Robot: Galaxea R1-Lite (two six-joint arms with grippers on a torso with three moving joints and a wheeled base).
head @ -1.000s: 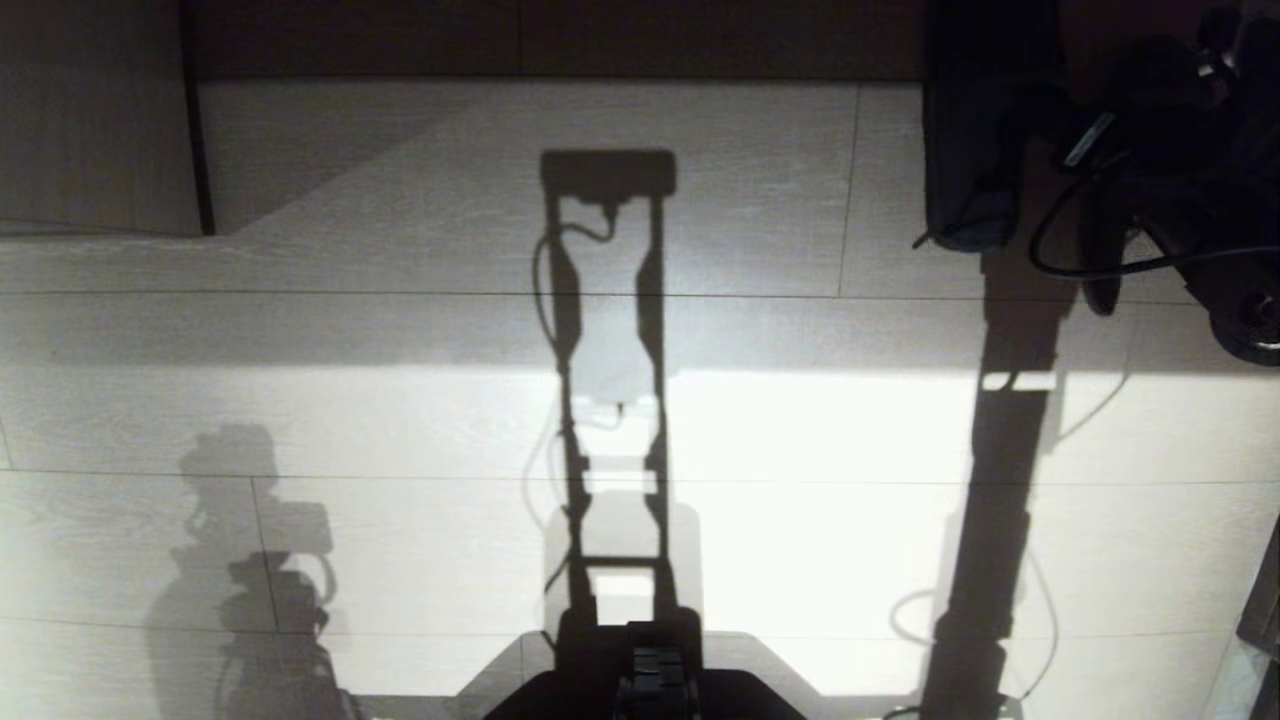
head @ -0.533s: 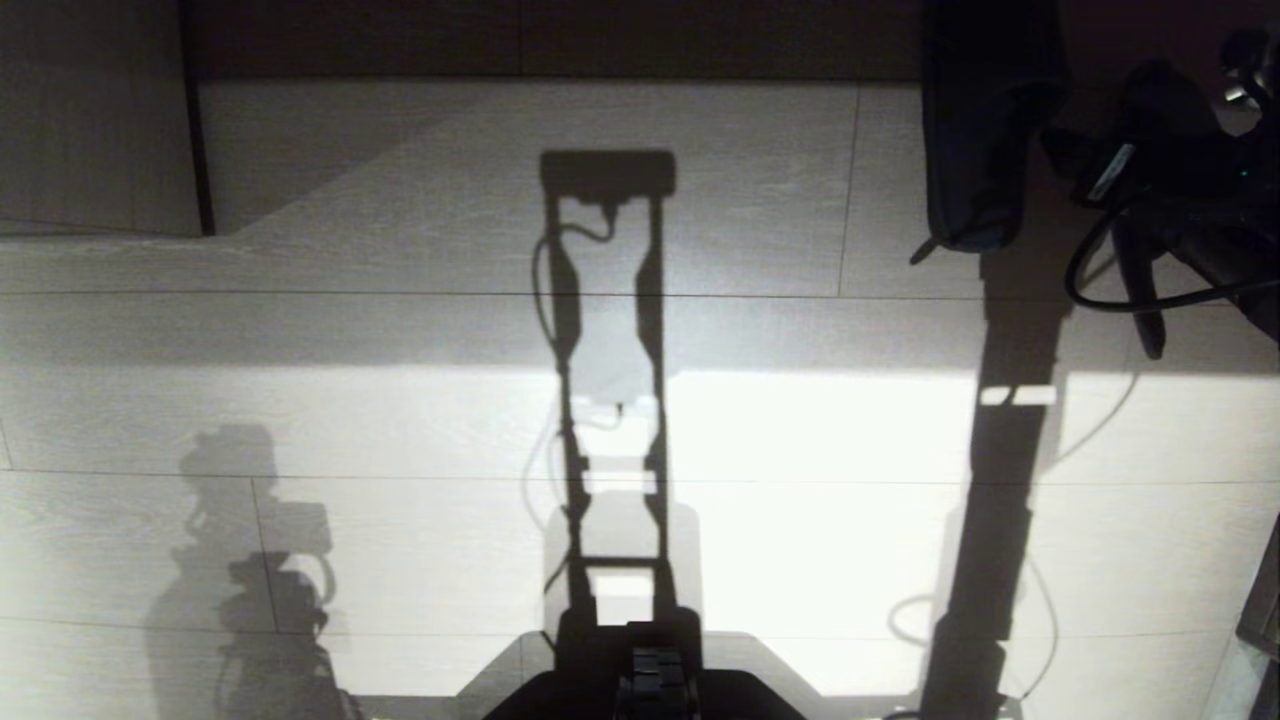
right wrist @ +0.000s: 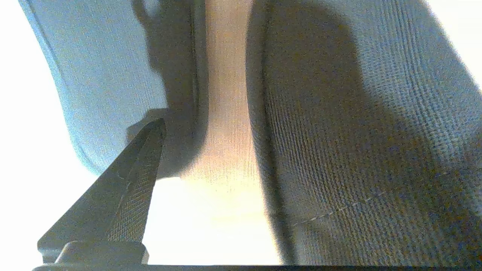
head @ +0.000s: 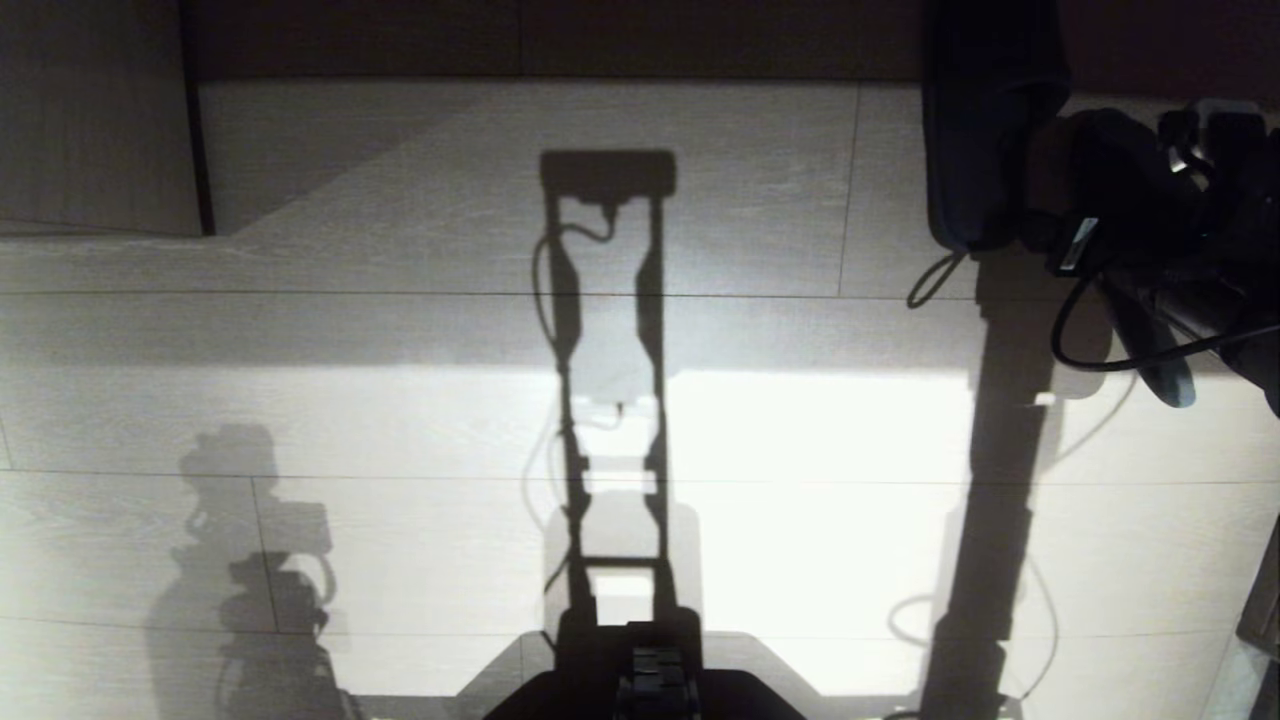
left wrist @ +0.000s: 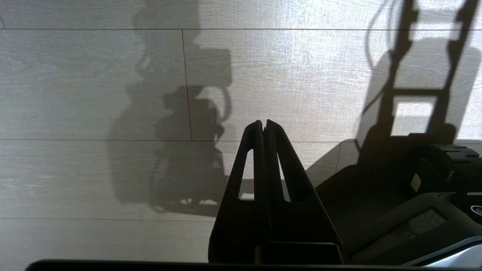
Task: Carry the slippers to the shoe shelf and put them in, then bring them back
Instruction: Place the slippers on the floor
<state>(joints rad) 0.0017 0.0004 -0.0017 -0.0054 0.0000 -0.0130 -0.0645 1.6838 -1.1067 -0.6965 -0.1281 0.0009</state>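
- The pair of dark navy fabric slippers (head: pixel 985 130) lies on the pale wood-grain floor (head: pixel 400 420), at the foot of the dark wall strip.
- In the right wrist view the two slippers (right wrist: pixel 357 131) lie side by side, with a narrow strip of floor between them.
- The right gripper (head: pixel 1110 300) is just beside the slippers, with its fingers (right wrist: pixel 128 188) spread wide and nothing between them.
- The left gripper (left wrist: pixel 263 126) hangs above the floor, far from the slippers, with its fingers pressed together.
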